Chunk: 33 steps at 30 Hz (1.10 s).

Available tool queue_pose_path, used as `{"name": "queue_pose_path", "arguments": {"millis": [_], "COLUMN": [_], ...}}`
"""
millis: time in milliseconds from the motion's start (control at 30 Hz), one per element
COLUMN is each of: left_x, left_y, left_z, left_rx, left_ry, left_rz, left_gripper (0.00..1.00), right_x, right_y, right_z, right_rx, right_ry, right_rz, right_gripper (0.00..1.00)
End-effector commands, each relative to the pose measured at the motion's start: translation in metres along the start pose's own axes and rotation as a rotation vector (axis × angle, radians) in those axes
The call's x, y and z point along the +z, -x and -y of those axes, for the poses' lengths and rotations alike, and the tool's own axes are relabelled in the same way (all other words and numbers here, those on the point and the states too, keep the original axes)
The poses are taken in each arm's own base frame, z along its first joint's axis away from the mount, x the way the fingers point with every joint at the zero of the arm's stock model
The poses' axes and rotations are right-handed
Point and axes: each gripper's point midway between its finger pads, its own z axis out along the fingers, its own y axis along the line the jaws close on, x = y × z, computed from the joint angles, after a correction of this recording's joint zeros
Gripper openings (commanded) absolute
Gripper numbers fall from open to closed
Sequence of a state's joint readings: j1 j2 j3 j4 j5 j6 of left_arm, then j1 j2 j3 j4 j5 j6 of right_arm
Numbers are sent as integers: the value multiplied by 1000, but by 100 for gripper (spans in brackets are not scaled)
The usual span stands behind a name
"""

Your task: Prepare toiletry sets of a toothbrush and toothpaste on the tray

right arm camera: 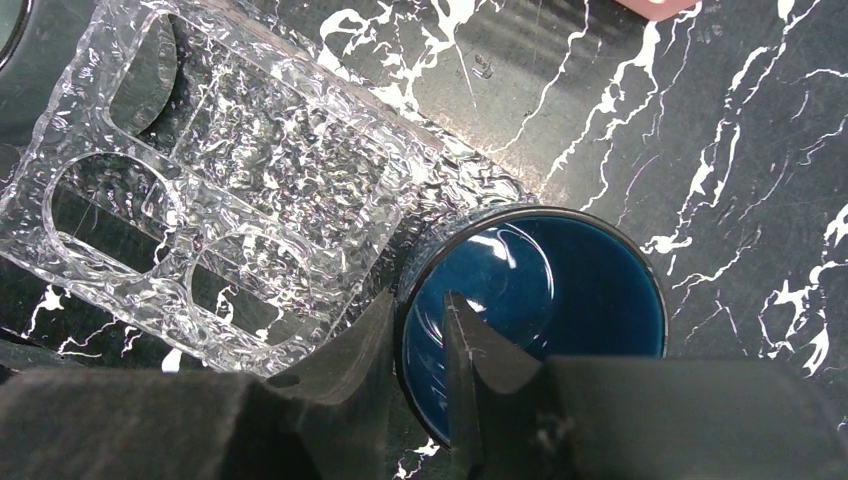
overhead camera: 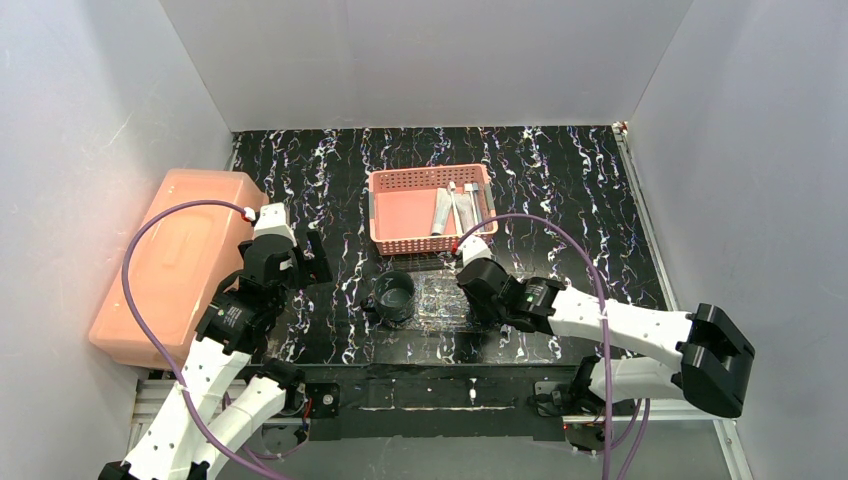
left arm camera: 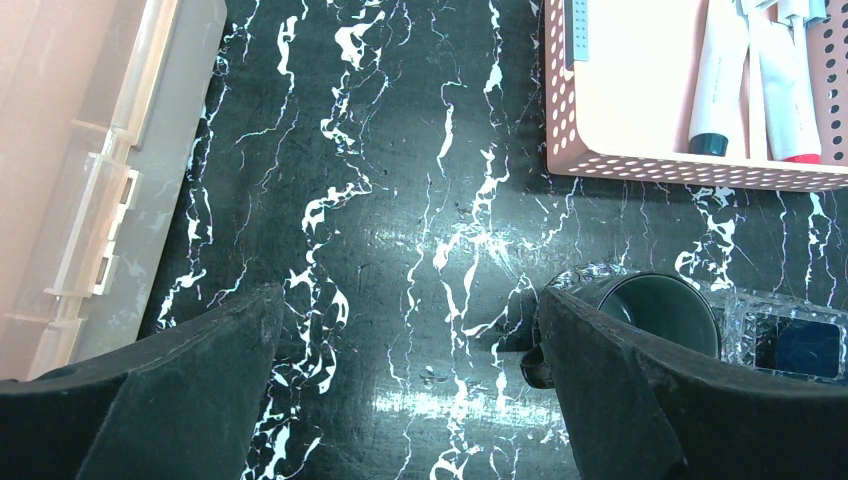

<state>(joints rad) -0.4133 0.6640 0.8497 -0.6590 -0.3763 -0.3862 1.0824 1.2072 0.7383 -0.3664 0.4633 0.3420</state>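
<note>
Starting wide: the black marbled table fills my overhead view, with the big salmon box along its left edge. At the back, centre, sits the pink basket, and I can see toothpaste tubes lying in its right half. The toothbrush I can't pick out for certain among what lies in there, so I won't call it.

Just in front of the basket is the tray, clear and glittery, flat on the table between the two arms. The right wrist camera shows round cut-outs in it.

Now the arms. My left gripper hangs over bare table between the salmon box and the tray, jaws spread wide, nothing between them. My right gripper is down at the tray's right end, straddling the rim of a blue cup with one finger outside the wall and one inside. A sliver of blue shows between the inner finger and the wall, so the jaws are parted, not clenched on it.

Whether that cup stands on the tray's edge or just beside it, I can't tell. A dark green cup stands upright at the tray's left end.
</note>
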Motion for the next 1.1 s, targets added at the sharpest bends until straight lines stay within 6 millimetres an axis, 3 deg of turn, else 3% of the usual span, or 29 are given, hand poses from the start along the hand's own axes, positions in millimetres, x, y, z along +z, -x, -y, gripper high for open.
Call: {"name": "queue_pose_path", "arguments": {"millis": [0,400,700,1067], "left_x": [-1,-1,-2,-3], "left_y": [2,2,3,2], "left_z": [-2,-2,-2,-1], "left_rx": [-8,-7,-10,-12], "left_ry": [9,7,2,-6], "left_rz": [12,13,18,18], "left_gripper": [99,99,99,99], "right_x": [-16,-34,-50,-31], "right_y": [26,50,110,166], "right_z": [1,9,14,19], "right_rx": [35,46,-6,-59], "right_ry": [0,-35,-93,-193], "right_rz": [72,119,221,249], "right_gripper": [33,37,48,61]}}
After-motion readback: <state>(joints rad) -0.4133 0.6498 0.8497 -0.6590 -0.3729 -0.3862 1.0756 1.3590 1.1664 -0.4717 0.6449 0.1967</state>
